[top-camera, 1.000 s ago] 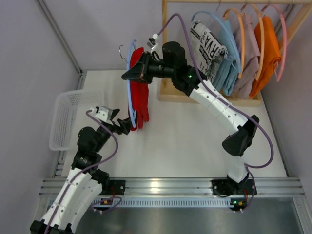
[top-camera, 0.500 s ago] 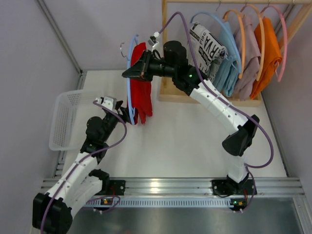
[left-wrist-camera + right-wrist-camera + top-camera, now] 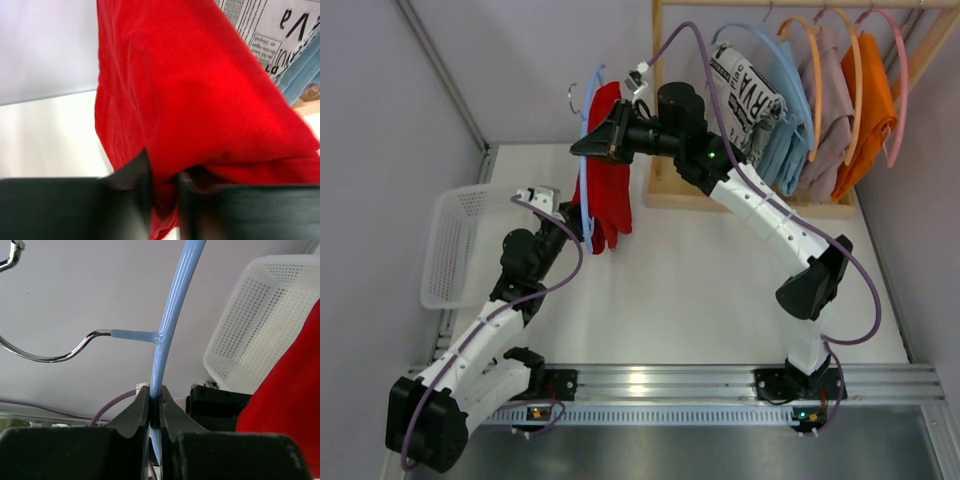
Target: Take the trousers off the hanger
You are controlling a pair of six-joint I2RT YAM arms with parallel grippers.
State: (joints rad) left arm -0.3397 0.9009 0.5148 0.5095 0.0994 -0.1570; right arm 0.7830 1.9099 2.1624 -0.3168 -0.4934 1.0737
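Note:
The red trousers point(image 3: 608, 170) point(image 3: 200, 100) hang from a light blue hanger point(image 3: 584, 185) point(image 3: 172, 305) held in the air above the back left of the table. My right gripper point(image 3: 578, 150) point(image 3: 155, 392) is shut on the hanger's blue rim, just below its metal hook. From below on the left, my left gripper point(image 3: 582, 222) point(image 3: 162, 167) is shut on the lower part of the red trousers. Red cloth is pinched between its two black fingers point(image 3: 132, 172).
A white mesh basket point(image 3: 455, 240) point(image 3: 260, 315) stands at the table's left edge. At the back right a wooden rack point(image 3: 750, 200) carries more trousers on hangers: white with black print point(image 3: 745, 85), light blue point(image 3: 785, 140), mauve point(image 3: 830, 110) and orange point(image 3: 868, 110).
My left arm has reached up and forward to the hem of the red trousers, and its gripper has gone from open to shut on the cloth. The right gripper has kept the hanger nearly still.

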